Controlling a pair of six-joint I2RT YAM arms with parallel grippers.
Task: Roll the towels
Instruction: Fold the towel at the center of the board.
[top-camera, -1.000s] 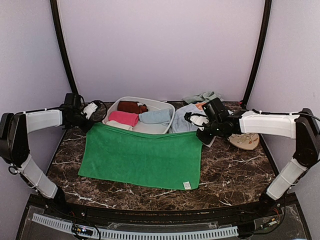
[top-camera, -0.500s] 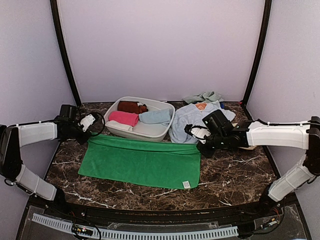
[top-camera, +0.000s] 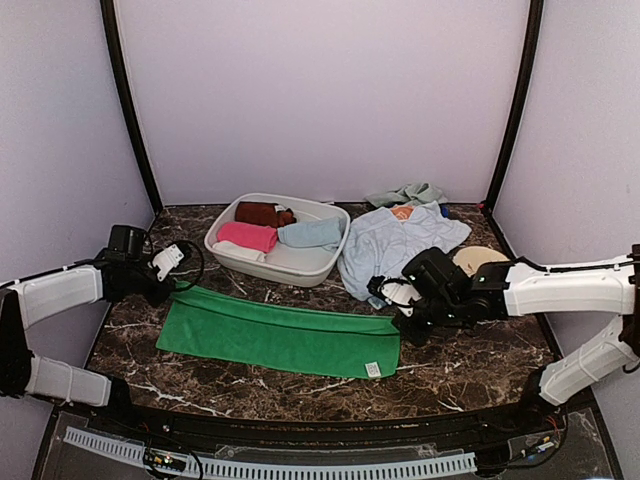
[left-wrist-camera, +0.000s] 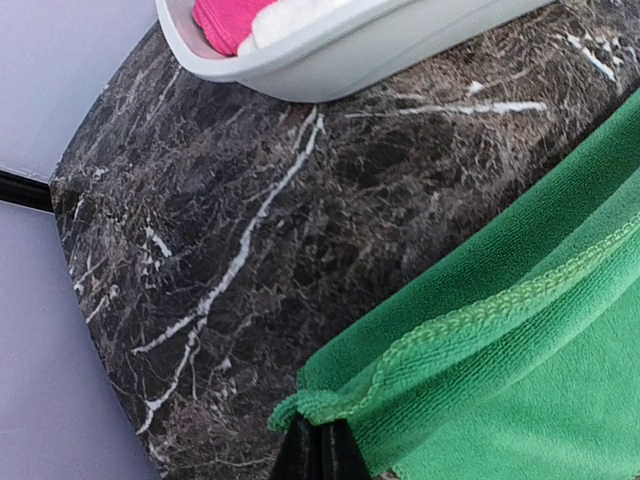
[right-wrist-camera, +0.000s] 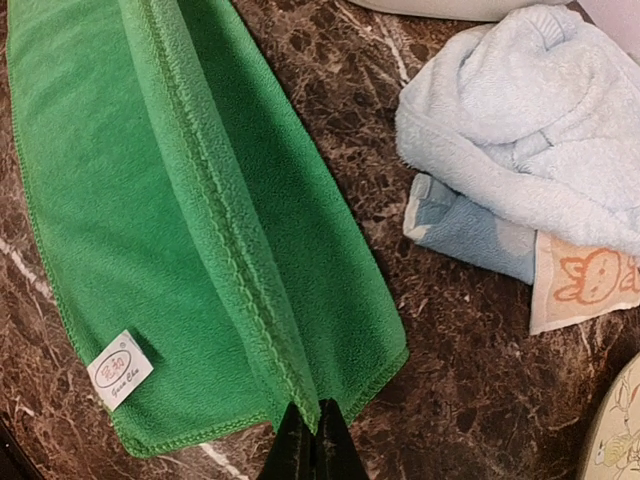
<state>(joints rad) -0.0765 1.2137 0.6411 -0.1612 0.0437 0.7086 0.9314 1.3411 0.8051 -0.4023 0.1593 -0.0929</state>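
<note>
A bright green towel (top-camera: 280, 335) lies across the marble table, its far edge folded over toward the near edge. My left gripper (top-camera: 170, 285) is shut on its far left corner (left-wrist-camera: 300, 408). My right gripper (top-camera: 400, 318) is shut on its far right corner (right-wrist-camera: 318, 412). A white label (right-wrist-camera: 118, 370) sits at the near right corner. A pale blue towel (top-camera: 395, 245) lies crumpled behind the right gripper, also in the right wrist view (right-wrist-camera: 520, 130). Pink (top-camera: 246, 236), brown (top-camera: 262, 213) and pale blue (top-camera: 312, 233) rolled towels lie in the basin.
The white oval basin (top-camera: 275, 262) stands at the back centre, its rim in the left wrist view (left-wrist-camera: 350, 60). A peach printed cloth (right-wrist-camera: 585, 280) pokes from under the blue towel. A round tan disc (top-camera: 478, 260) lies at right. A grey-green cloth (top-camera: 405, 193) lies at the back.
Both grippers have drawn the green towel's far edge toward the near side, folding it over itself. The towel is now a narrower strip. The pale blue towel behind is uncovered.
</note>
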